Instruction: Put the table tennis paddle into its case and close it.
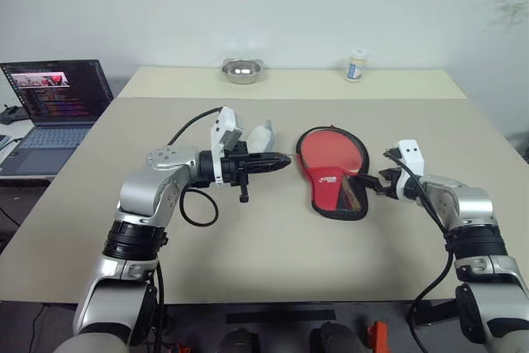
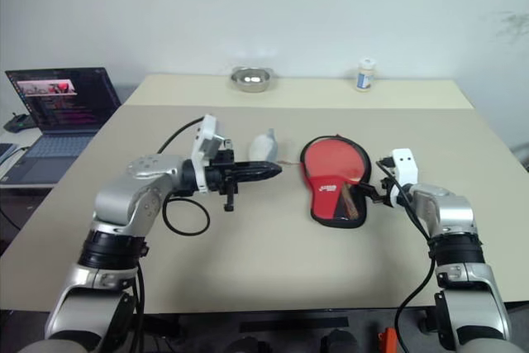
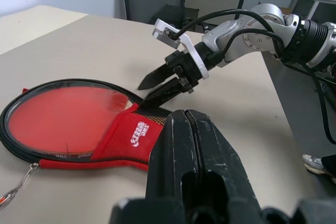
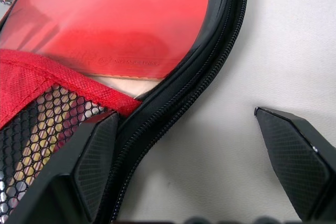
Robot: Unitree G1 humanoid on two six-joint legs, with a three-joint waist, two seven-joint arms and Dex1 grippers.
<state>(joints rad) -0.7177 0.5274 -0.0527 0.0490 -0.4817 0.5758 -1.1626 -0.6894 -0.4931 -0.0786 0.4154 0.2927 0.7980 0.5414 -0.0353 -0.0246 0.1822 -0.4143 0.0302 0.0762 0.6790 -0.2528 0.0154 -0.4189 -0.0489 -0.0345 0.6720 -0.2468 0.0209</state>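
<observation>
I see a beige table (image 1: pixel 248 245): the case (image 1: pixel 335 175) right of centre, steel bowl (image 1: pixel 242 70) and small jar (image 1: pixel 355 65) along the top.

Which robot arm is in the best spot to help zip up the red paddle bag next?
The right. Its open right gripper sits at the zipper edge of the red-and-black fabric case holding the red-rubber paddle. The shut left gripper hovers apart, beside the case.

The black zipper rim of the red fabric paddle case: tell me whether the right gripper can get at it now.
Probably yes. The right gripper is open beside the black zipper rim of the red fabric paddle case, one finger already against its edge, with nothing between them.
</observation>
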